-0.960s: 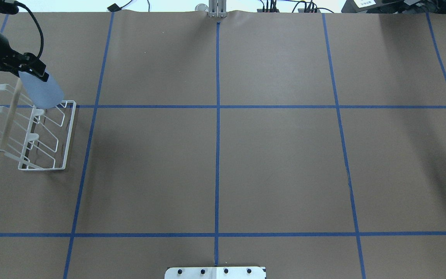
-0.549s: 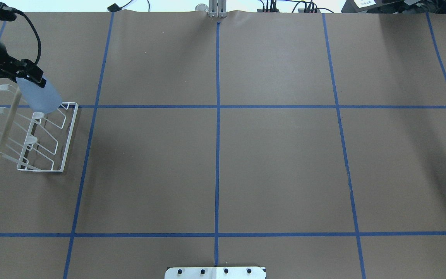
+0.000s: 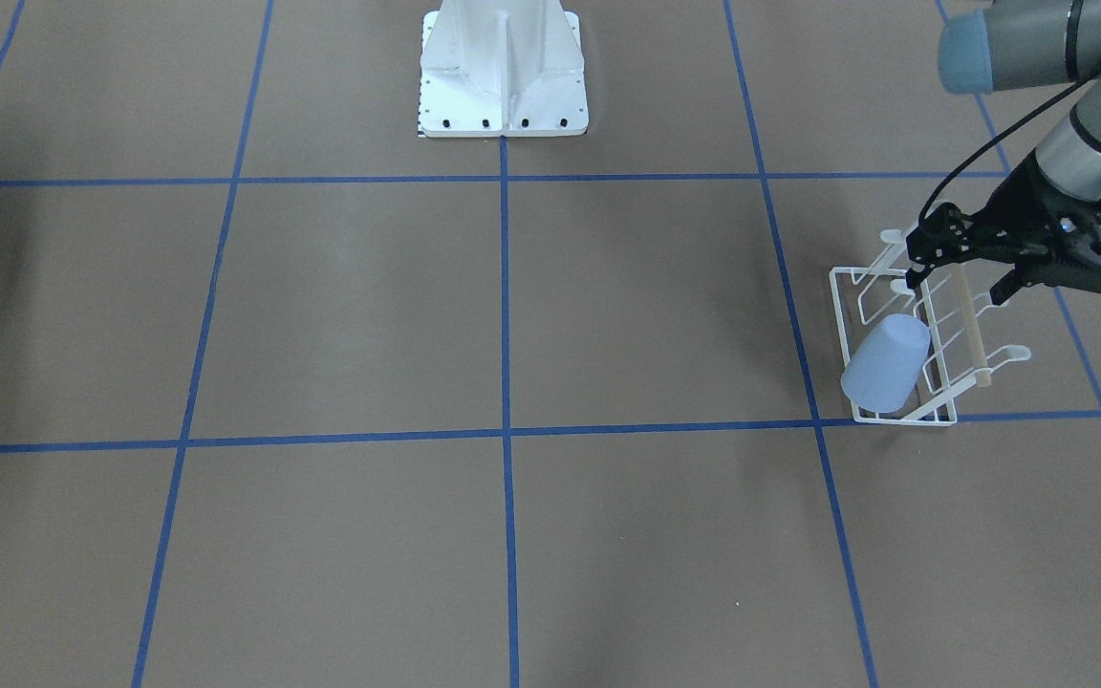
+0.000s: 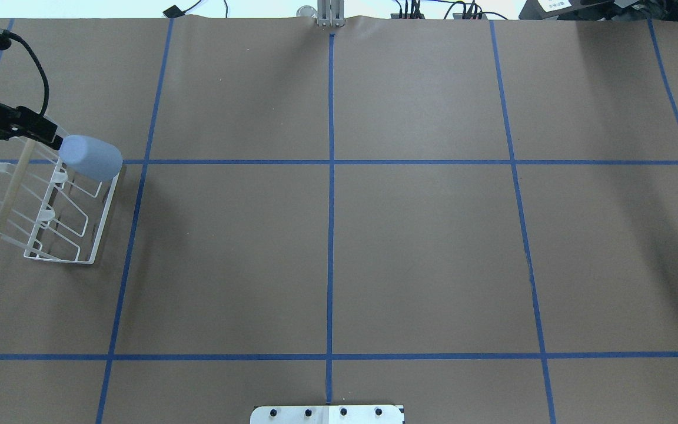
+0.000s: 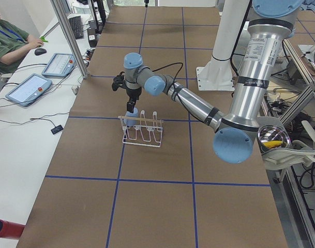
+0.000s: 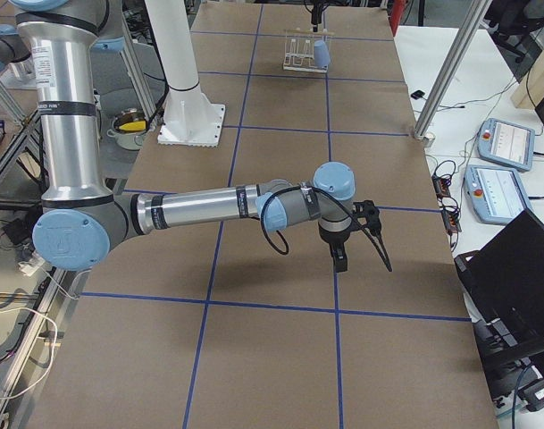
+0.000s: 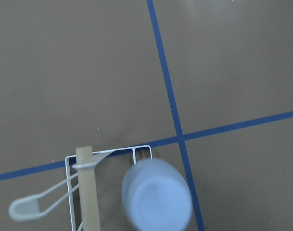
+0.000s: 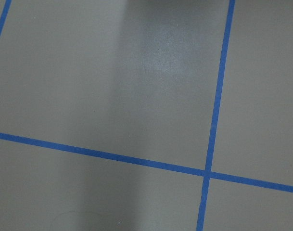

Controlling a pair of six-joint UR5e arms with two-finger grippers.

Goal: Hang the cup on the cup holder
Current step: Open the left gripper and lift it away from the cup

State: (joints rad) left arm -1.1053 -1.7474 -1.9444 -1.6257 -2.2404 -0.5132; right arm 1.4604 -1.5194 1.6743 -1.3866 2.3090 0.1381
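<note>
Here, cup (image 3: pixel 885 368) seen tipped, apparently seated over an end prong of the cup holder (image 3: pixel 970 325), left gripper (image 3: pixel 957 280) poised just above the cup holder, jaws spread, nothing gripped, right gripper (image 6: pixel 340 257) seen well apart from the cup holder, its jaws wide open.

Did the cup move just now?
Yes. The cup went right and a bit down, closer to the upright blue line.
</note>
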